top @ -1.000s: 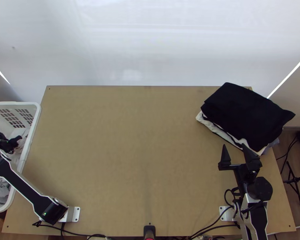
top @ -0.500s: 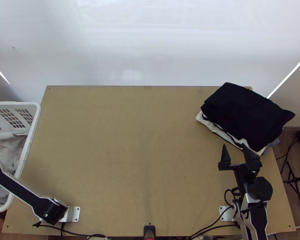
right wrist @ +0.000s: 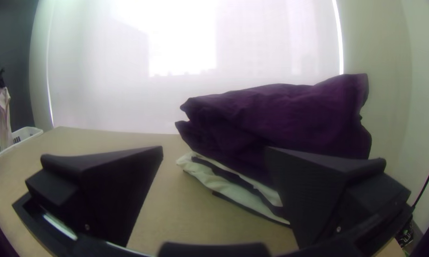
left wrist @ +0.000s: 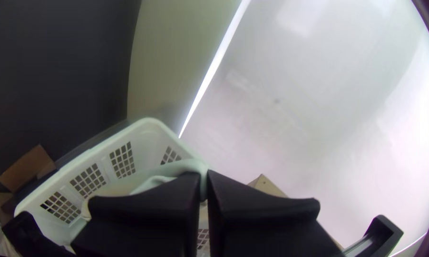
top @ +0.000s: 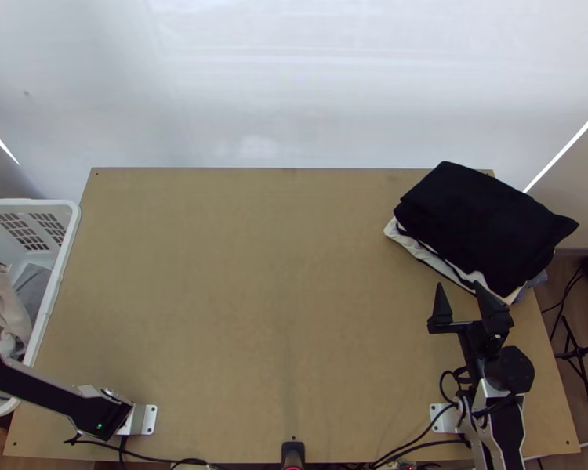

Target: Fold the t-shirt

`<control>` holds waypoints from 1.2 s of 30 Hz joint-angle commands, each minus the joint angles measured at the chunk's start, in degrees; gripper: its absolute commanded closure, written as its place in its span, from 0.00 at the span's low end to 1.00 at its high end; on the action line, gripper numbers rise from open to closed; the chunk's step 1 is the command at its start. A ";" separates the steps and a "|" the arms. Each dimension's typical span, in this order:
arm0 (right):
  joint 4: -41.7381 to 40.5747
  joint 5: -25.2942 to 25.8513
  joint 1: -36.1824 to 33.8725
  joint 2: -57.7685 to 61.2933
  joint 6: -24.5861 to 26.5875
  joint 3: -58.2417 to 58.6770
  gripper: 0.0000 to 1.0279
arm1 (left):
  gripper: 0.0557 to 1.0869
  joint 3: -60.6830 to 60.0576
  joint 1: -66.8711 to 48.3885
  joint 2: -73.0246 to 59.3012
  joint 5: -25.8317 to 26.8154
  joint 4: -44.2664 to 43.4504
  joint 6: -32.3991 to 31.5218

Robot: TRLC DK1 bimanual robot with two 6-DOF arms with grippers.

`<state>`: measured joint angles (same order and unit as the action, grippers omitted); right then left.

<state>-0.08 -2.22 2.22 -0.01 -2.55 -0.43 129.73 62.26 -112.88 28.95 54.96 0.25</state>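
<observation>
Left gripper [left wrist: 204,174] clamps a small pinch of pale cloth [right wrist: 4,112], hanging weight could slip it into basket [top: 73,235]; right gripper [right wrist: 214,151] fingers apart.

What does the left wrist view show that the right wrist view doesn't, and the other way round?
Left wrist view: a piece of brown cardboard outside the basket.

Right wrist view: the right gripper, its jaws apart and holding nothing, and a pile of folded clothes, dark on top with white below.

Both: the white basket, part of the wooden table, and the left gripper with pale cloth pinched in its jaws.
</observation>
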 commanded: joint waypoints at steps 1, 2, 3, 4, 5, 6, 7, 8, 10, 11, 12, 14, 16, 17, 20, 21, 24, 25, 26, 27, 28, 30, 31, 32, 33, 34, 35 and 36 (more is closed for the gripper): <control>-0.01 0.02 -0.02 0.01 0.00 -0.01 0.04 | 0.96 -0.36 1.20 10.66 3.92 0.85 -2.18; -0.01 0.02 -0.02 0.01 0.00 -0.01 0.04 | 0.96 -0.71 1.20 11.54 4.89 1.82 -1.92; -0.01 0.02 -0.02 0.01 0.00 -0.01 0.04 | 0.96 -0.97 1.11 12.42 5.42 2.78 -1.66; -0.01 0.02 -0.02 0.01 0.00 -0.01 0.04 | 0.96 -1.24 1.11 13.30 6.73 4.10 -1.22; -0.01 0.02 -0.02 0.01 0.00 -0.01 0.04 | 0.96 -1.41 1.11 14.09 7.70 5.51 -0.43; -0.01 0.02 -0.02 0.01 0.00 -0.01 0.04 | 0.96 -1.41 1.02 14.88 8.49 6.83 0.01; -0.01 0.02 -0.02 0.01 0.00 -0.01 0.04 | 0.96 -1.68 0.76 15.85 9.20 8.15 0.45; -0.01 0.02 -0.02 0.01 0.00 -0.01 0.04 | 0.96 -2.11 0.58 16.82 10.34 9.55 1.59; -0.01 0.02 -0.02 0.01 0.00 -0.01 0.04 | 0.96 -3.52 -0.65 18.84 11.22 11.49 2.74; -0.01 0.02 -0.02 0.01 0.00 -0.01 0.04 | 0.96 -3.96 -1.97 19.80 11.57 13.86 4.58; -0.01 0.02 -0.02 0.01 0.00 -0.01 0.04 | 0.96 -4.31 -3.46 20.60 11.57 17.02 7.40; -0.01 0.02 -0.02 0.01 0.00 -0.01 0.04 | 0.96 -6.51 -7.06 22.79 11.48 23.00 12.93; -0.01 0.02 -0.02 0.01 0.00 -0.01 0.04 | 0.96 -10.82 -11.28 25.87 11.39 26.69 16.36; 0.08 0.02 -0.02 0.01 0.00 -0.01 0.04 | 0.97 -13.45 -13.57 27.89 11.22 26.78 16.98; -0.01 0.02 -0.02 0.01 0.00 -0.01 0.04 | 0.97 -22.33 -21.92 33.95 9.11 25.20 18.21; -0.01 0.02 -0.02 0.01 0.00 -0.01 0.04 | 0.97 -24.79 -25.87 35.62 7.35 24.05 17.33; -0.01 0.02 -0.02 0.01 0.00 -0.01 0.04 | 0.97 -33.67 -37.21 40.11 0.41 16.32 12.14; -0.01 0.02 -0.02 0.01 0.00 -0.01 0.04 | 0.97 -36.57 -41.43 41.43 -2.49 13.24 10.56; -0.01 0.02 -0.02 0.01 0.00 -0.01 0.04 | 0.97 -38.77 -45.12 42.48 -4.96 10.61 9.24; -0.01 0.02 0.07 0.01 0.00 -0.01 0.04 | 0.97 -40.79 -47.85 43.18 -7.24 8.23 7.83; -0.01 0.02 -0.02 0.01 0.00 -0.01 0.04 | 0.97 -42.19 -50.92 43.53 -9.00 6.65 6.52; -0.01 0.02 -0.02 0.01 0.00 -0.01 0.04 | 0.97 -43.51 -57.07 43.45 -12.87 5.77 4.32; -0.01 0.02 -0.02 0.01 0.00 -0.01 0.04 | 0.97 -44.13 -59.97 43.53 -14.36 5.25 3.18; -0.01 0.02 -0.02 0.01 0.00 -0.01 0.04 | 0.97 -44.83 -62.61 43.53 -14.97 5.16 2.47; -0.01 0.02 -0.02 0.01 0.00 -0.01 0.04 | 0.97 -45.53 -65.34 43.62 -16.56 4.63 1.24; -0.01 0.02 -0.02 0.01 0.00 -0.01 0.04 | 0.97 -46.41 -68.94 43.71 -18.49 4.10 -0.34; -0.01 0.02 -0.02 0.01 0.00 -0.01 0.04 | 0.97 -48.35 -75.62 43.97 -22.01 3.58 -2.10; -0.01 0.02 0.07 0.01 0.00 0.07 0.04 | 0.97 -49.22 -78.87 43.97 -23.85 2.70 -3.24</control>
<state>-0.08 -2.20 2.20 -0.01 -2.52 -0.43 87.99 4.54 -70.87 15.77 61.91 3.57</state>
